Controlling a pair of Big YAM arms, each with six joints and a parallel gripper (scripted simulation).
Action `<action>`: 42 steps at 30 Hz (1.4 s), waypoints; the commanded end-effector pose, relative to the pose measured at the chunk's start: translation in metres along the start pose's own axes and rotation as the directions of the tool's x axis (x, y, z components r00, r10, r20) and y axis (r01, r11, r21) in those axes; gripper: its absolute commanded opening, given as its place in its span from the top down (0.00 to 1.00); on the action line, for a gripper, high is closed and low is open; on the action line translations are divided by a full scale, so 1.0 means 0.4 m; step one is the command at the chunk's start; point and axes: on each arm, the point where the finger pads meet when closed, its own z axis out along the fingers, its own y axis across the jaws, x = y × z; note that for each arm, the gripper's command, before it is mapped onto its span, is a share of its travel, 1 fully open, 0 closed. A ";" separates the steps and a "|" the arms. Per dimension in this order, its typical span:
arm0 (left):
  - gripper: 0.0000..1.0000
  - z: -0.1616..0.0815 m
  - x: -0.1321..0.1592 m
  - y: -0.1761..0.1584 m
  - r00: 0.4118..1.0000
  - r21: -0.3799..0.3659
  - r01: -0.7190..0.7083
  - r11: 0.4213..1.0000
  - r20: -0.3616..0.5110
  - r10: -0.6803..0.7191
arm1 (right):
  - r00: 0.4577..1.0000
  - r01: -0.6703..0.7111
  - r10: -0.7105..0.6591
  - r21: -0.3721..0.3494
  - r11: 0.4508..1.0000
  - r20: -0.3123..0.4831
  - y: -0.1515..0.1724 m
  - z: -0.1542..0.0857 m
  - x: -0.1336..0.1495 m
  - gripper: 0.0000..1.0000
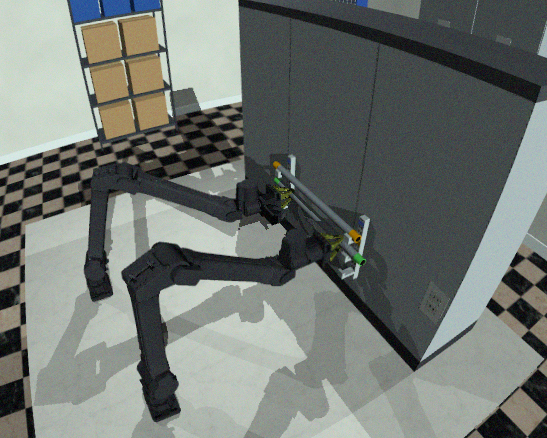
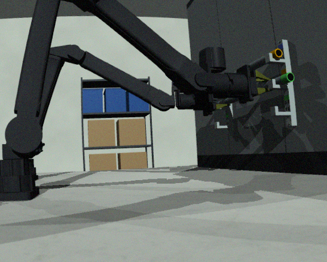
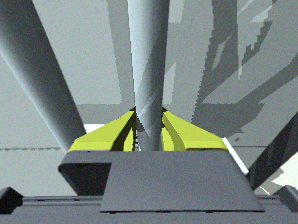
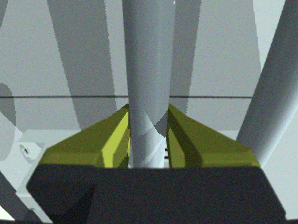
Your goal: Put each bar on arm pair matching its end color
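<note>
Left gripper (image 1: pixel 283 196) (image 2: pixel 222 106) (image 3: pixel 149 114) and right gripper (image 1: pixel 334 242) (image 2: pixel 262 82) (image 4: pixel 148 111) pinch the green-ended bar (image 1: pixel 359 259) (image 2: pixel 287 78) (image 3: pixel 149 60) (image 4: pixel 149 60) well apart near the wall rack's (image 1: pixel 363 235) (image 2: pixel 292 101) middle arms, presumably to keep it level for the green-labelled lowest pair.

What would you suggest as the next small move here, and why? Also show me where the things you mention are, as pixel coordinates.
I'd probably raise both end effectors (image 1: pixel 284 196) (image 1: pixel 336 242) (image 2: pixel 223 106) (image 2: pixel 263 84) (image 3: pixel 149 120) (image 4: pixel 149 115) slightly, keeping the green-ended bar (image 1: pixel 351 251) (image 2: pixel 287 78) (image 3: pixel 148 60) (image 4: pixel 149 60) level. Both grip it, but it sits at the orange-labelled middle pair, whose upturned lip (image 2: pixel 273 84) could block an outward pull; its green label (image 2: pixel 286 97) is lower.
</note>
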 end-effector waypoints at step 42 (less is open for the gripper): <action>1.00 -0.011 0.011 0.054 1.000 -0.036 0.022 0.999 -0.007 -0.022 | 1.000 -0.023 0.023 0.053 0.998 -0.008 -0.077 -0.010 0.010 1.00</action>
